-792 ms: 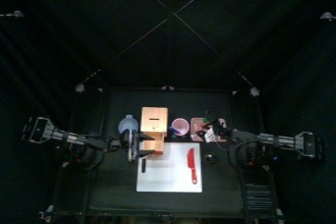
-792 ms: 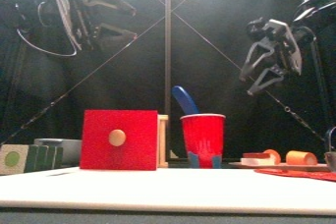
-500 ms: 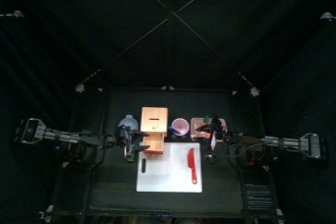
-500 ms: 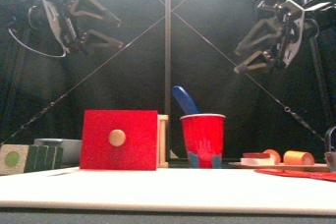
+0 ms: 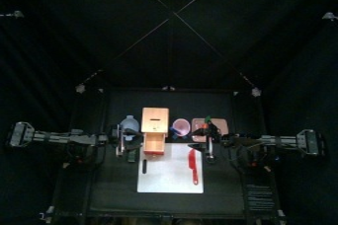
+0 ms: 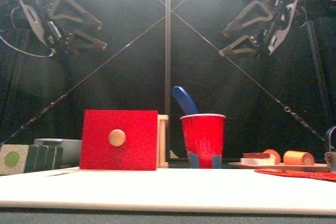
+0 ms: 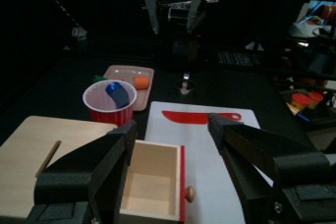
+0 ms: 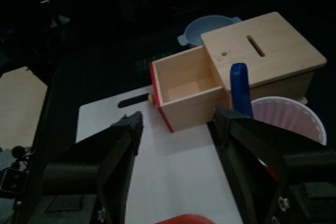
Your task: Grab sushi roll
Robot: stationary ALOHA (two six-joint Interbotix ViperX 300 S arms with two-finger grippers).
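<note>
Orange sushi rolls (image 6: 301,156) lie on a pink tray (image 7: 129,74) at the table's right, beside the red cup (image 6: 201,141). High above the table's left side hangs my left gripper (image 6: 69,24), jaws wide open and empty. In its wrist view the left gripper (image 7: 178,144) looks down on the wooden box (image 7: 151,174) with its drawer out. My right gripper (image 6: 252,22) hangs just as high on the right, also open and empty. From its own wrist camera the right gripper (image 8: 176,120) faces the same box (image 8: 243,66). Only the right gripper is near the rolls, high above them.
A red-fronted box (image 6: 120,140) stands mid-table on the white mat (image 5: 172,175). The cup (image 7: 109,98) holds a blue spatula (image 8: 239,85). A red knife (image 7: 197,117) lies on the mat. A blue bowl (image 8: 210,28) sits beside the box, and a wooden board (image 7: 39,149) lies to one side.
The right gripper has risen higher above the table and the left has drawn a little outward. Nothing on the table has moved.
</note>
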